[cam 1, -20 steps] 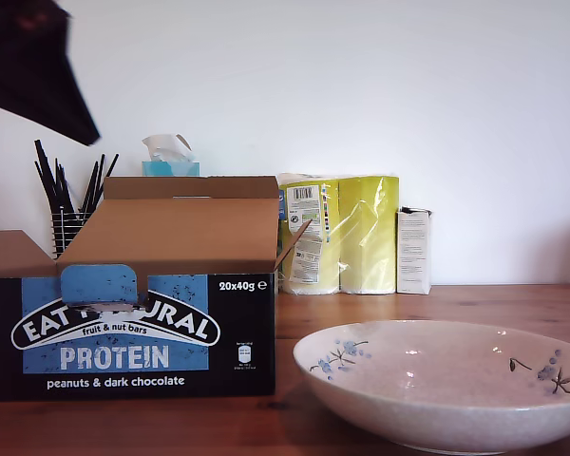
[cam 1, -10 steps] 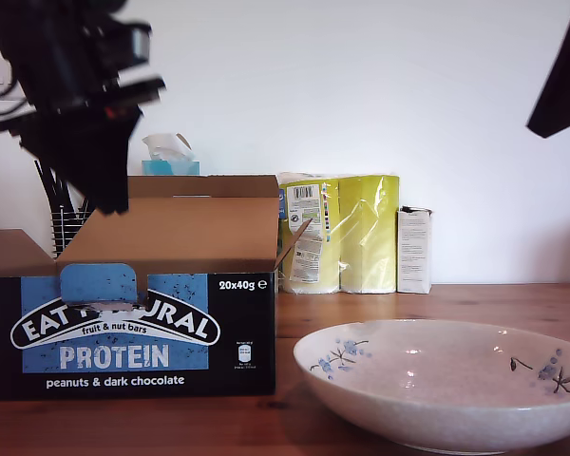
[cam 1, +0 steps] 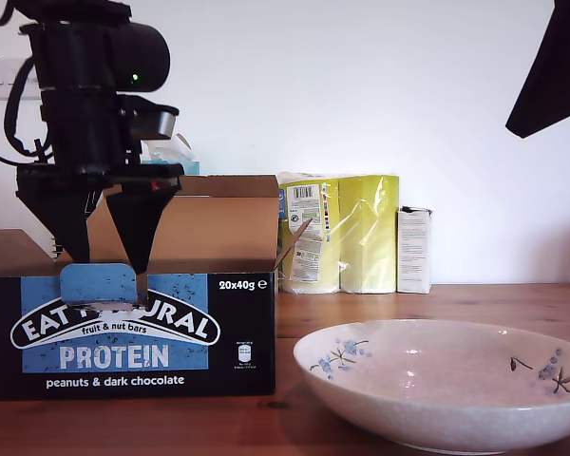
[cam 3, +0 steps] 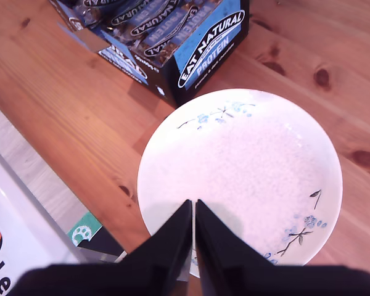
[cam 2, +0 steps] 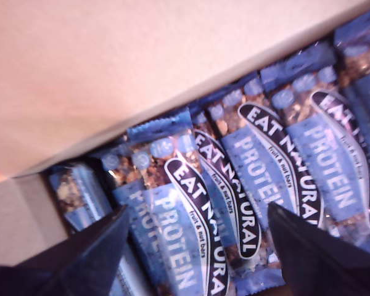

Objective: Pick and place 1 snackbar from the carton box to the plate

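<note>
The carton box (cam 1: 171, 332) stands open at the exterior view's left, its flap (cam 2: 111, 74) folded back. Several snackbars (cam 2: 172, 228) lie side by side inside, also visible from above (cam 3: 154, 18). My first gripper (cam 1: 109, 261) hangs just over the box's front edge, open, its fingers (cam 2: 98, 246) spread either side of the bars and holding nothing. The plate (cam 1: 437, 380) sits next to the box at the exterior view's right, with nothing in it (cam 3: 246, 166). My second gripper (cam 3: 193, 202) is shut and held high above the plate's rim. A dark part of its arm (cam 1: 551, 76) shows at the exterior view's upper right.
Behind, by the wall, stand a yellow pack of paper rolls (cam 1: 347, 233), a small white carton (cam 1: 413, 250), a tissue box (cam 1: 171, 161) and black sticks in a wire holder (cam 1: 71, 199). The wooden table (cam 3: 61, 123) ends at an edge near the plate.
My first arm has come down from the exterior view's upper left to just above the box opening. The other arm has come further into the upper right.
</note>
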You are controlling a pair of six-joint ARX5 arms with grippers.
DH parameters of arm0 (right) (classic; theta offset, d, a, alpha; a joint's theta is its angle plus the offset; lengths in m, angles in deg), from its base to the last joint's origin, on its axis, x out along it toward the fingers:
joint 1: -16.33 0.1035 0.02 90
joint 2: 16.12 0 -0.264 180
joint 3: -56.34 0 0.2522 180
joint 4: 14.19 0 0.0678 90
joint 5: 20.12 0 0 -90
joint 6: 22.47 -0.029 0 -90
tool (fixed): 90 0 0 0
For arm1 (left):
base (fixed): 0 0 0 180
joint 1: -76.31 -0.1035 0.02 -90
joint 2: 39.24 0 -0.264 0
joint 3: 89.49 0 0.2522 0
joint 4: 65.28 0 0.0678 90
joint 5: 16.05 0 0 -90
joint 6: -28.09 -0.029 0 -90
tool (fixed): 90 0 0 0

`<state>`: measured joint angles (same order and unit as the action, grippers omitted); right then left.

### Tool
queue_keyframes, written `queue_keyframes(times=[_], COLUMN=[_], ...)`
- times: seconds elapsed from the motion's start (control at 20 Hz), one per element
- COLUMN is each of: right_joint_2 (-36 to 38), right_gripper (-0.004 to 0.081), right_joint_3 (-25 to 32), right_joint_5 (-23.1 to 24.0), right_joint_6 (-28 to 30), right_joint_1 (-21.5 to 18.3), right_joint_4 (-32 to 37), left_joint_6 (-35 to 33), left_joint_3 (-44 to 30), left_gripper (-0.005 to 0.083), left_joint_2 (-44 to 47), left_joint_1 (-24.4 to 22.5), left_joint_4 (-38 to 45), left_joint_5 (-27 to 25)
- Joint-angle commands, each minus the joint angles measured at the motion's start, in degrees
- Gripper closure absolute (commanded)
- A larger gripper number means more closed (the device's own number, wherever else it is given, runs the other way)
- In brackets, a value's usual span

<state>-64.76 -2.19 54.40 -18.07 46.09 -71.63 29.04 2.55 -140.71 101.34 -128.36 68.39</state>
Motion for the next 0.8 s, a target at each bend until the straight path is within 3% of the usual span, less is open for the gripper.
queue_keyframes(times=[0.0, 0.2, 0.65, 0.75], right_joint_2=[0.15, 0.15, 0.15, 0.15], right_gripper=[0.0783, 0.0783, 0.0783, 0.0783], right_joint_3=[-0.68, -0.68, -0.68, -0.68], right_joint_5=[0.11, 1.01, 1.09, 1.09], right_joint_6=[0.2, 0.2, 0.2, 0.2], right_joint_1=[0.28, 0.28, 0.28, 0.28], right_joint_4=[0.68, 0.72, 0.79, 0.81], left_joint_6=[0.09, 0.09, 0.11, 0.11], left_joint_3=[0.2, 0.2, 0.2, 0.2], left_gripper=[0.0084, 0.0157, 0.0158, 0.0192], left_joint_2=[-1.75, -2.75, -6.32, -6.99], left_joint_1=[0.04, -1.09, -3.17, -3.17], left_joint_4=[0.72, 1.51, 0.74, 0.26], left_joint_5=[-0.28, -0.35, 3.5, 3.98])
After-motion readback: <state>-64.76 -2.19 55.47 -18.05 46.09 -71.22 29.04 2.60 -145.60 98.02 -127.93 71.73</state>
